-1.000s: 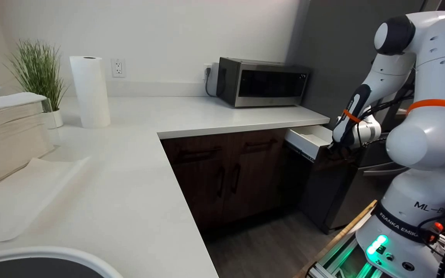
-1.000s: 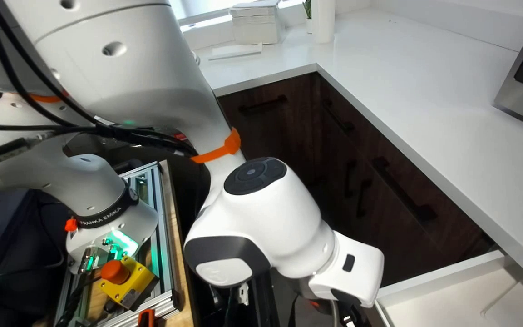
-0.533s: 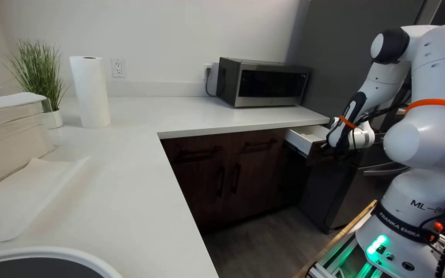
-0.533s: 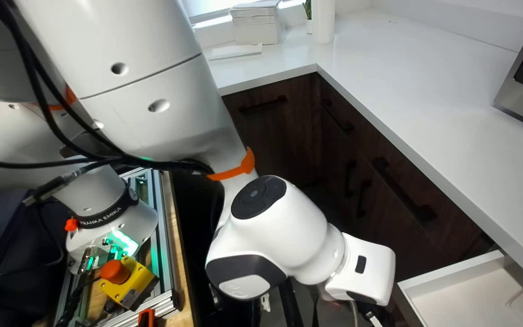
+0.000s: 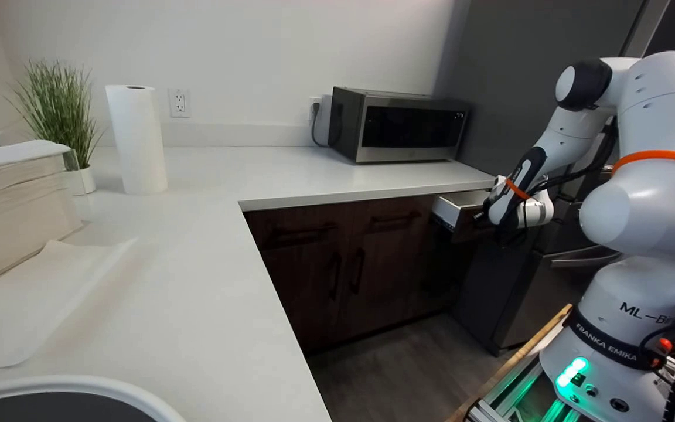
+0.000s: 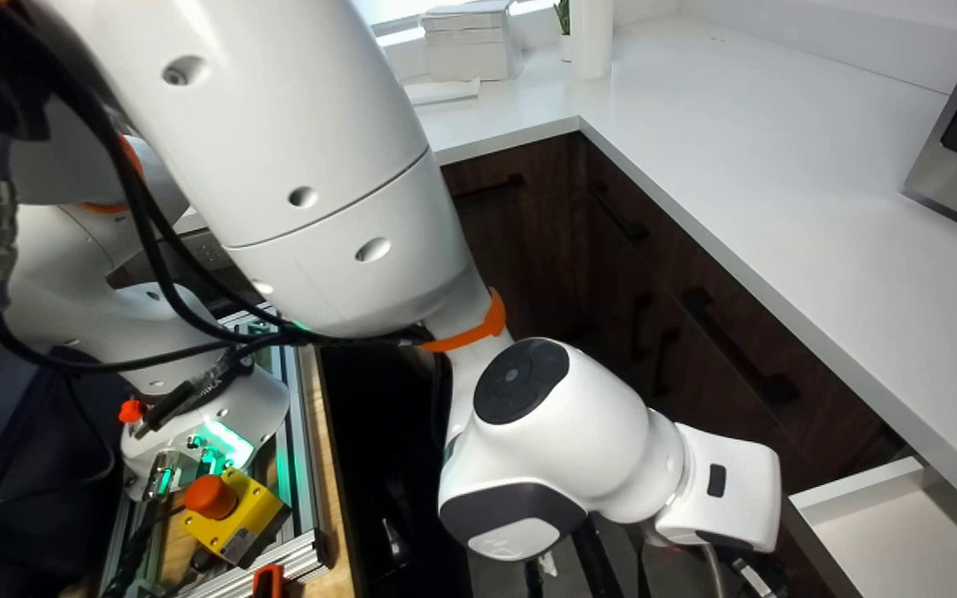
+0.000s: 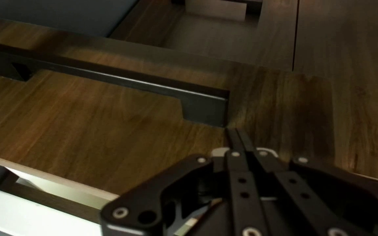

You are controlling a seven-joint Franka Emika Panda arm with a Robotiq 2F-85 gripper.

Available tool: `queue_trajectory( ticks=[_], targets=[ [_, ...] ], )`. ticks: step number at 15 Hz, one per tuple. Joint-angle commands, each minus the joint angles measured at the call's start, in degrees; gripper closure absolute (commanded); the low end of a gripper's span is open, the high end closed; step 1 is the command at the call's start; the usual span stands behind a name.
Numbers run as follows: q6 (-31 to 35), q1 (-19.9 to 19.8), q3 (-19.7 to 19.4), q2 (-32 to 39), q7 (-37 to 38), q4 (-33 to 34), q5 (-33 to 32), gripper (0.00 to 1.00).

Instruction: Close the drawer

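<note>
The drawer (image 5: 457,208) stands partly open under the counter, its pale interior showing in both exterior views (image 6: 902,523). In the wrist view its dark brown front (image 7: 116,131) fills the middle and carries a long black handle (image 7: 120,78). My gripper (image 7: 236,130) is shut, its two fingers together with nothing between them. Its fingertips are at the drawer front, just beside the right end of the handle, and seem to touch it. In an exterior view the gripper (image 5: 479,219) is small and dark at the drawer front. In the other exterior angle the fingertips are hidden.
The white counter (image 5: 197,281) overhangs the drawer. A microwave (image 5: 408,132) stands on it above. Dark brown cabinets with black handles (image 6: 736,353) run beside the drawer. A tall dark grey appliance (image 5: 495,99) stands beyond it.
The arm has moved toward the cabinet, and the drawer has slid inward with it. Less of the pale drawer side shows now. The gripper has stayed at the drawer front.
</note>
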Motion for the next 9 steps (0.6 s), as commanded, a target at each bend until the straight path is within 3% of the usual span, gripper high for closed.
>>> queue_trajectory(
  ticks=[1, 9],
  targets=[
    [0.2, 0.8, -0.7, 0.4, 1.1, 0.6, -0.6, 0.99],
    [1.7, 1.6, 0.6, 3.0, 2.3, 4.6, 0.4, 1.0]
  ],
)
